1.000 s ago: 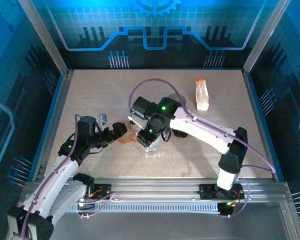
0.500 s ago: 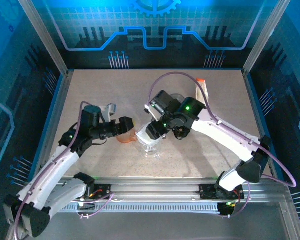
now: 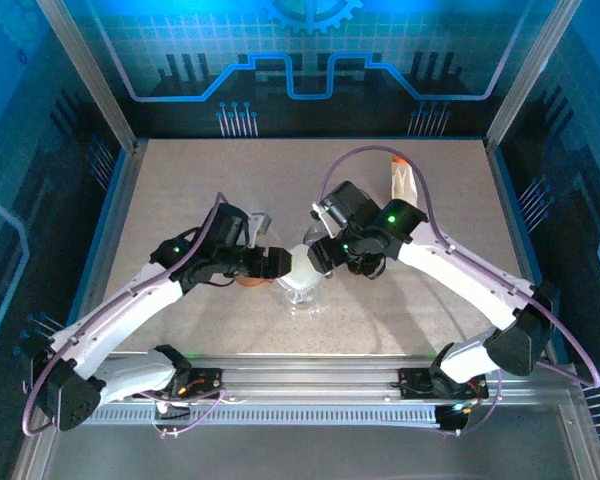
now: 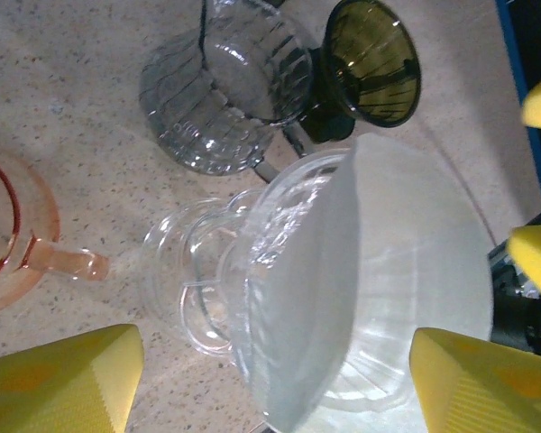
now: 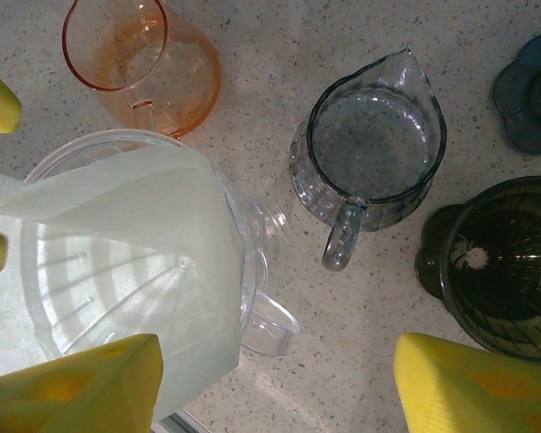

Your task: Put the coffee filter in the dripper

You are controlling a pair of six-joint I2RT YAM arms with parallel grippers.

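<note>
The clear glass dripper stands at the table's middle, and the white paper coffee filter sits in its cone, opened out. In the left wrist view the filter lines the dripper, one flap standing up on edge. My left gripper is open, its yellow fingers on either side of the dripper without touching it. From the right, my right gripper hovers open; its left finger overlaps the filter's edge and the rest of the gap is over bare table.
An orange glass cup stands just left of the dripper. A grey glass pitcher and a dark dripper stand to the right of it. A paper pack of filters stands at the back right.
My left arm has swung right to the dripper and its jaws have narrowed. My right gripper has opened wider and drawn back up and right, leaving the filter in the dripper.
</note>
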